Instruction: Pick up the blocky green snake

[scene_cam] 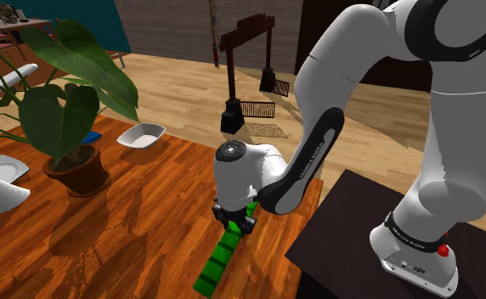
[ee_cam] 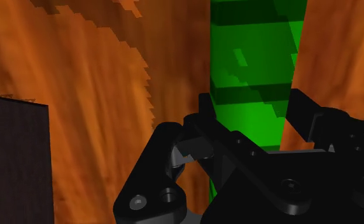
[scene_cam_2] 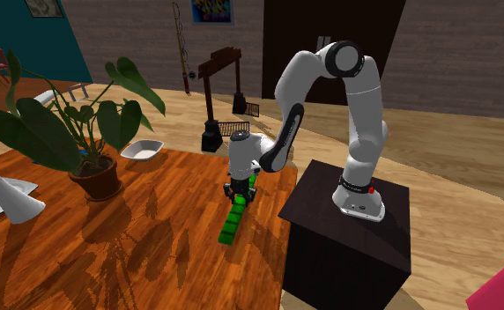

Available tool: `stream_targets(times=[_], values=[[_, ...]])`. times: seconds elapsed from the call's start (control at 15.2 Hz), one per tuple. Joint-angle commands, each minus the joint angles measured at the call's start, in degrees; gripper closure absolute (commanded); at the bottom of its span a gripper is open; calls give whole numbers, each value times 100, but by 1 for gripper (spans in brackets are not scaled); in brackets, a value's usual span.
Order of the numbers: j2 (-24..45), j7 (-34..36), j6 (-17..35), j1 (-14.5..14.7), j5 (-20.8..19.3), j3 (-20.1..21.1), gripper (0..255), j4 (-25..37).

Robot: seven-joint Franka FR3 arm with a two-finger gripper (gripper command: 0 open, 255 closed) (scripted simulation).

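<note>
the white arm bends down from its dark stand [scene_cam_2: 329, 231]; the black gripper [scene_cam_2: 239, 195] sits around the middle of the blocky green snake [scene_cam_2: 231, 223], lying on the wooden table [scene_cam_2: 144, 264]. a potted plant [scene_cam_2: 95, 173] stands well apart.

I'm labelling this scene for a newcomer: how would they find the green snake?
On the wooden table, look at the edge beside the dark stand, under the robot's black hand. The snake lies there, a straight chain of bright green blocks. The leafy potted plant and white bowl farther off are rounded, not blocky.
</note>
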Motion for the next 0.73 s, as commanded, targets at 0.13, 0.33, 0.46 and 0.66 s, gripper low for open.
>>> stream_targets(times=[0.13, 0.33, 0.46, 0.66], values=[[-324, -303, -191, -266, 426, 340, 255, -66], [-570, -546, -345, -459, 769, 587, 255, -91], [-740, -716, -452, -581, 1008, 744, 255, -99], [-839, -816, -514, -647, 1150, 830, 255, -101]])
